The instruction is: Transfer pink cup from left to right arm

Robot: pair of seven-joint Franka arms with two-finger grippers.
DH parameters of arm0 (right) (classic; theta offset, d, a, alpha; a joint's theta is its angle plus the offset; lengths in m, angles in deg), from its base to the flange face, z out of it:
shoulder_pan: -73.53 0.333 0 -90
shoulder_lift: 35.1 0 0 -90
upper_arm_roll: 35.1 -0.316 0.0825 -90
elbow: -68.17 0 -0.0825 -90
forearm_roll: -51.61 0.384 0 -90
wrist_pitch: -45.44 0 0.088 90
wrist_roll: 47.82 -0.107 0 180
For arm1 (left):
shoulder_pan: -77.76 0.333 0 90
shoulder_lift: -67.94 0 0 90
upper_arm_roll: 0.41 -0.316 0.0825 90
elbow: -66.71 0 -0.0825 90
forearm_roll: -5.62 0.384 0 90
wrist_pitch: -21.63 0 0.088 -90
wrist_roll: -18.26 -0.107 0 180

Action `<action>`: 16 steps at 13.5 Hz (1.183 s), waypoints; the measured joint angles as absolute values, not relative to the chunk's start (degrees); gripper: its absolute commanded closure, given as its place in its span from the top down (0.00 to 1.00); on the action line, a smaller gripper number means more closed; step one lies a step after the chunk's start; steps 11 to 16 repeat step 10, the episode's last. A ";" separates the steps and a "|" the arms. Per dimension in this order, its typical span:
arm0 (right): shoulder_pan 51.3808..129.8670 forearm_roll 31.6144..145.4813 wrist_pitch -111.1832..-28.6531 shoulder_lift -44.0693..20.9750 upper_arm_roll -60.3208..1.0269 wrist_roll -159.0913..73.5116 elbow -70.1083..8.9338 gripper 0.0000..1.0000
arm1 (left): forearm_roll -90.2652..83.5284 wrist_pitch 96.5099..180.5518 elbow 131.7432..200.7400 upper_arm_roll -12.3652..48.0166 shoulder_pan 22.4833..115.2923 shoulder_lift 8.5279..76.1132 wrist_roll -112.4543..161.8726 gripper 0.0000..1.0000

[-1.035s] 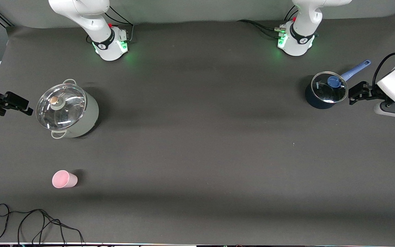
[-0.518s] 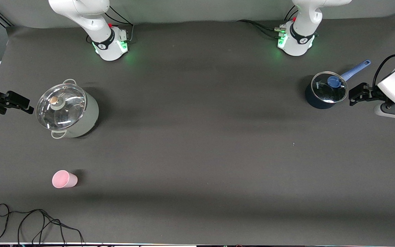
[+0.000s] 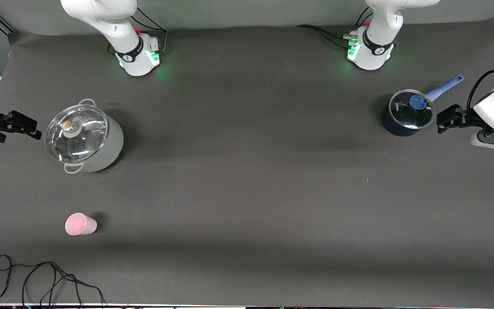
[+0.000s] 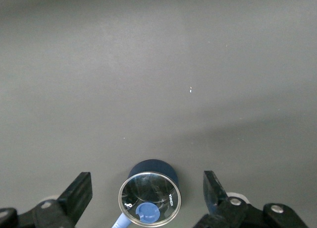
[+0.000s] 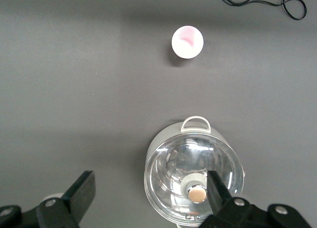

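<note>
A: One small light-pink plastic cup (image 3: 80,224) stands upright on the dark grey desk (image 3: 247,193), nearer the front camera than the grey lidded stockpot (image 3: 85,138), toward the right arm's end.

B: Pots: two. The second, a dark saucepan with blue handle (image 3: 408,113), sits at the left arm's end. Pincers?

A: Left pincer (image 4: 147,189) spread wide over the saucepan; right pincer (image 5: 151,189) spread wide over the stockpot, empty. One black cable (image 3: 37,274) lies at the desk's near edge.
</note>
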State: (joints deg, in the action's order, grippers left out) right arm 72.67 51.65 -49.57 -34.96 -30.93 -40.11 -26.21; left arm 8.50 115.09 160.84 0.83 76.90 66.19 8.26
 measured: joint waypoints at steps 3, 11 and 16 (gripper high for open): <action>72.67 51.64 -49.25 -34.96 -30.93 -40.11 -26.15 0.99 | 6.51 115.20 160.84 0.80 76.97 66.11 8.26 1.00; 72.67 51.65 -49.06 -34.96 -30.93 -40.11 -25.56 0.99 | 5.91 115.22 160.84 0.80 76.97 65.98 8.27 1.00; 72.67 51.65 -49.06 -34.96 -30.93 -40.11 -25.56 0.99 | 5.91 115.22 160.84 0.80 76.97 65.98 8.27 1.00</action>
